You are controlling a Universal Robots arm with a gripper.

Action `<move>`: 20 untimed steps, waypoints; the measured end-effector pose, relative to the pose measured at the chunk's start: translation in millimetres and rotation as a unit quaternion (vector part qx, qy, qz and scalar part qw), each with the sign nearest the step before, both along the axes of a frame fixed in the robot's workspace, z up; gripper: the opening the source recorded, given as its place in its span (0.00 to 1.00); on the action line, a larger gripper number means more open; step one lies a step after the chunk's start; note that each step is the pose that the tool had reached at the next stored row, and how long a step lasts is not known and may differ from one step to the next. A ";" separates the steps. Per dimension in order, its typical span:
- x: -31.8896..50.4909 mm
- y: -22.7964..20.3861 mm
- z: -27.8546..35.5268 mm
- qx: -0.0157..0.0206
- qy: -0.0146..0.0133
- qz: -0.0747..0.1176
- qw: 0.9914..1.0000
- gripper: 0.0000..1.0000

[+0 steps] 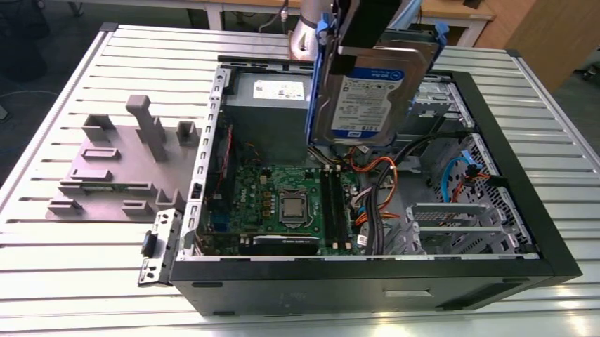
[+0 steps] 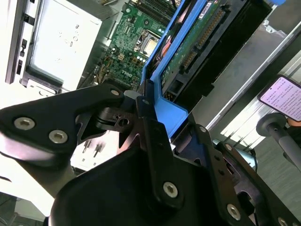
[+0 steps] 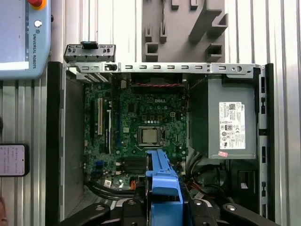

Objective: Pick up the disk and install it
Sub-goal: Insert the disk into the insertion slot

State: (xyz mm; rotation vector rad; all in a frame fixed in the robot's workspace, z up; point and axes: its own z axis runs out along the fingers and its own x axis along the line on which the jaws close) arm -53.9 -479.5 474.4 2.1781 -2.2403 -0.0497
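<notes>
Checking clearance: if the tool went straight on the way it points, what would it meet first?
Likely the motherboard, near the processor: the disk clamped in the tool hangs above that part of the open case. Depth is unclear.

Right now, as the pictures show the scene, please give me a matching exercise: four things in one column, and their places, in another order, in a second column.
Things:
1. disk
2. motherboard
3. grey fixture plate
4. power supply box

Places:
A. on the table, outside the case
B. held by the gripper above the case
C. in a corner of the case
D. flat on the case floor

Pairs: 1-B, 2-D, 3-A, 4-C.
</notes>
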 end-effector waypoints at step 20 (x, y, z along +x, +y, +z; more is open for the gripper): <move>9.8 -16.5 -1.6 -0.006 0.000 -0.001 1.000 0.36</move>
